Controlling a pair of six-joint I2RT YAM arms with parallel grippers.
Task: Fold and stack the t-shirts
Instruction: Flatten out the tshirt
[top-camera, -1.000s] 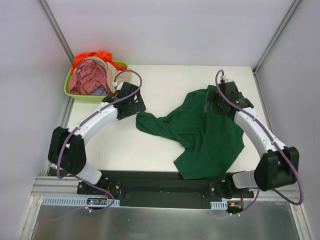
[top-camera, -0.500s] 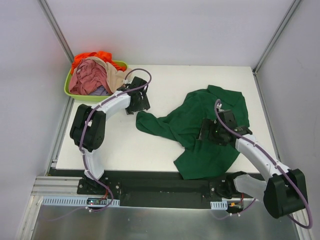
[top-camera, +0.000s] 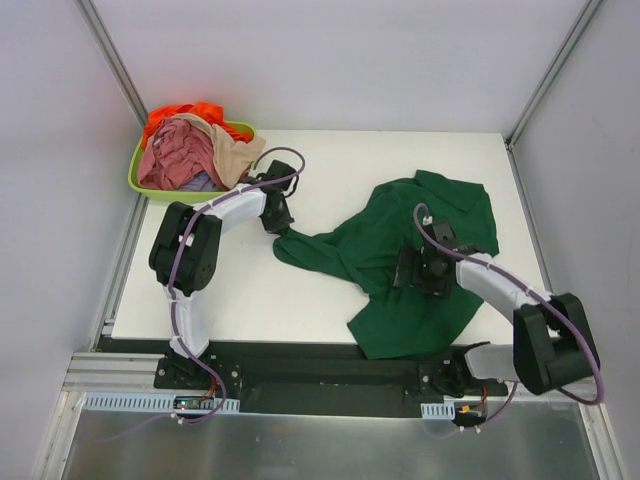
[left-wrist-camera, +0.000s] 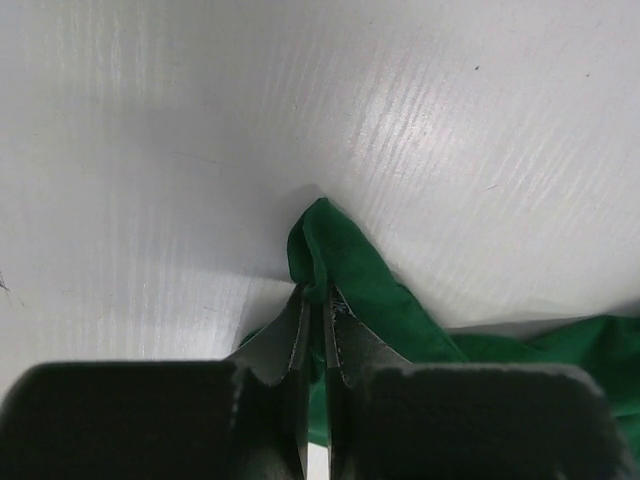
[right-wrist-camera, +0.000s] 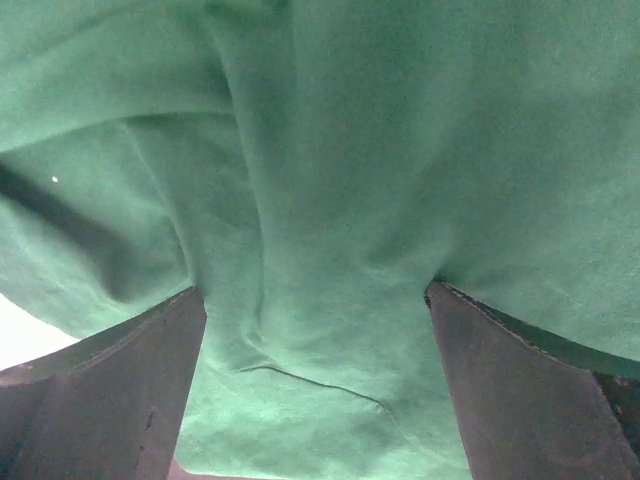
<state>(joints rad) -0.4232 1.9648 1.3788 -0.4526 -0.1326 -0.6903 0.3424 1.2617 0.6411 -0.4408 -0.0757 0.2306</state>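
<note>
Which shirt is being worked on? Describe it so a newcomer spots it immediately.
On the white table, look right of the lime-green tub of crumpled shirts in the far left corner. The dark green t-shirt lies rumpled there, the only garment outside the tub, one tip pinched by the left gripper.

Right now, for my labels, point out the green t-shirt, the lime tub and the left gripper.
green t-shirt (top-camera: 415, 318), top view, lower body.
lime tub (top-camera: 150, 191), top view, near rim.
left gripper (left-wrist-camera: 318, 298), left wrist view, between fingertips.
</note>
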